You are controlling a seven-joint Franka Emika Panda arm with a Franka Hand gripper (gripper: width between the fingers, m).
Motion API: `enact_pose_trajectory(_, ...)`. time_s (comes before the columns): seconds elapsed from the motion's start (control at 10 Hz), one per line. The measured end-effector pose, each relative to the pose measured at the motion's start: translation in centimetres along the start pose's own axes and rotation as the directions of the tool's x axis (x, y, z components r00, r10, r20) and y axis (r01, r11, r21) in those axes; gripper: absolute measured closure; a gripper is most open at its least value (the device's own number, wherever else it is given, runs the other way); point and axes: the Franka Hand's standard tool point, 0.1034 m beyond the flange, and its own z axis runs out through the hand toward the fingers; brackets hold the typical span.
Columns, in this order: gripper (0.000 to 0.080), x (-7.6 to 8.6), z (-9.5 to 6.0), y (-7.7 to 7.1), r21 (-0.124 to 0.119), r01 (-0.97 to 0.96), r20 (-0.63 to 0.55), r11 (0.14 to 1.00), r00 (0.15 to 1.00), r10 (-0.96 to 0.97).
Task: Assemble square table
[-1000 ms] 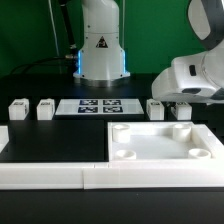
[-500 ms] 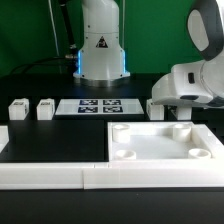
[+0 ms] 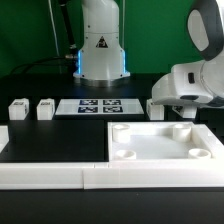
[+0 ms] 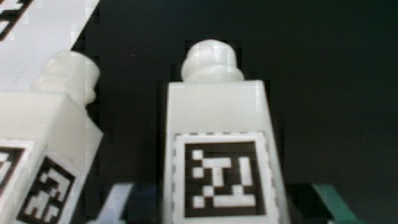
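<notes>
Honestly, end effector (image 4: 226, 203) sits closed on a table leg (image 4: 222, 120); probably light, stiff, slick plastic, so pinch its flat sides.

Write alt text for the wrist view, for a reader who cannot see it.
A white table leg with a black-white tag sits between the fingers of the closed gripper, a finger against each side. A second tagged leg is beside it on the black table.

Glossy white base column (image 3: 100, 30) bears a black triangular sticker (image 3: 101, 43) and a blue glow (image 3: 78, 68) low down. The wrist housing (image 3: 190, 85) is rounded white; the pincer (image 4: 228, 207) has dark fingers (image 4: 128, 205).
</notes>
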Motion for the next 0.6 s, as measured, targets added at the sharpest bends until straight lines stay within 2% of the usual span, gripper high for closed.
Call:
enact_pose_trajectory(0.3,0.051,-0.1,-0.4,0.3,0.002,0.012,0.0,1.0,1.0,-0.012)
enact_pose_trajectory(0.4,0.0509,-1.1,-3.3,2.3,0.019,0.028,-0.024,0.999,0.999,-0.028)
enact_pose_trajectory(0.6,0.0509,-3.7,-8.1,5.9,0.049,0.04,-0.075,0.998,0.996,-0.036)
